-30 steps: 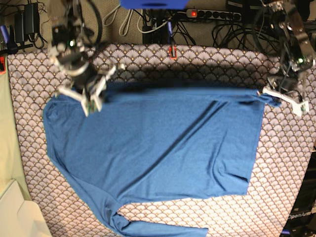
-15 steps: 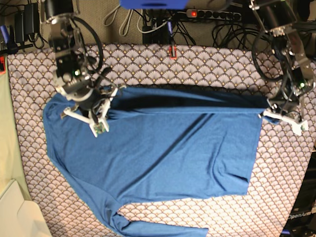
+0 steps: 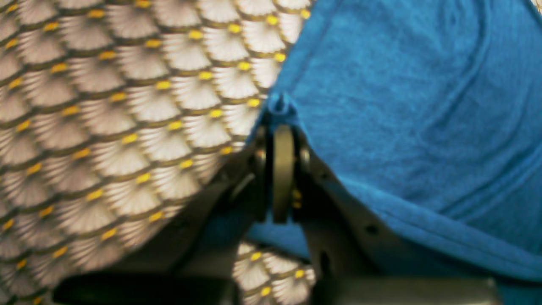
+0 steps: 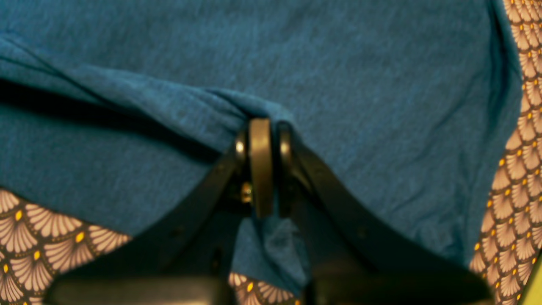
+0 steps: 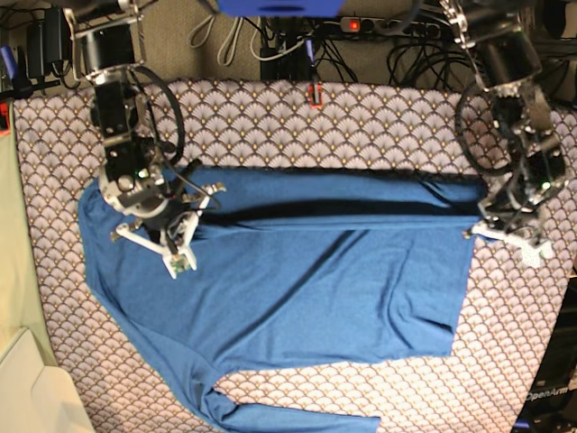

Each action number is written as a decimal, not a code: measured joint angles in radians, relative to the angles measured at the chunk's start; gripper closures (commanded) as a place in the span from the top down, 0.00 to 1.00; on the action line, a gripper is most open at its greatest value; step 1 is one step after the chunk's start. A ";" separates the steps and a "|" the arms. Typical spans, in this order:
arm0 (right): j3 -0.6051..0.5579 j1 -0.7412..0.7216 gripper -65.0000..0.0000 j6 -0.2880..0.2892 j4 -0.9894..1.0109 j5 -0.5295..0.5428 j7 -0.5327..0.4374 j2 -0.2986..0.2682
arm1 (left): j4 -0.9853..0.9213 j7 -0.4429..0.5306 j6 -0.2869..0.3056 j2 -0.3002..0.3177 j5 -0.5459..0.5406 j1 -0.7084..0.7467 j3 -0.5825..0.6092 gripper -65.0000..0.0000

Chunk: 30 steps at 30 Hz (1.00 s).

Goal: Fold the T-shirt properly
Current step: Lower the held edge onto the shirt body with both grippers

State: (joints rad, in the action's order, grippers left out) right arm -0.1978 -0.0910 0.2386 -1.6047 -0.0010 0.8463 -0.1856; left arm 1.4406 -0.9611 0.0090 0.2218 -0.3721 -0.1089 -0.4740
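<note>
- Nearest us at six o'clock in the base view, we see a long sleeve (image 5: 297,419) trailing along the tabletop's edge.
- The T-shirt (image 5: 297,289) lies spread across the middle of the scallop-patterned cloth (image 5: 379,122), its top edge doubled over into a dark fold.
- At nine o'clock, the right gripper (image 5: 185,212) has its fingers (image 4: 260,165) clamped on a bunched pinch of the blue knit.
- At three o'clock, the left gripper (image 5: 482,227) grips the shirt's corner; the wrist view is blurred, but its fingers (image 3: 283,169) appear closed on the hem.
- Farthest, at twelve o'clock, cables and a power strip (image 5: 388,27) lie beyond the cloth.
</note>
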 measured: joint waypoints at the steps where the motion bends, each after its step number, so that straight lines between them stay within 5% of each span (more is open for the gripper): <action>1: 0.000 -0.005 0.00 0.000 0.001 0.000 0.000 0.000 | -0.013 0.009 0.000 0.006 0.001 -0.004 0.022 0.01; 6: 0.000 -0.045 0.00 0.000 0.033 0.000 -0.005 0.000 | -0.056 0.097 -0.005 0.014 0.001 -0.012 0.093 0.01; 30: 0.000 -0.084 0.00 0.000 0.098 0.000 -0.008 0.000 | -0.098 0.105 -0.005 0.041 0.003 -0.072 0.097 0.01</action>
State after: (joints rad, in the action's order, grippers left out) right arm -0.1978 -0.1745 0.2386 -1.5063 -0.0010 0.8379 -0.1852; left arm 1.3426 -0.8558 0.0036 0.2630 -0.3695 -0.1810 -0.3775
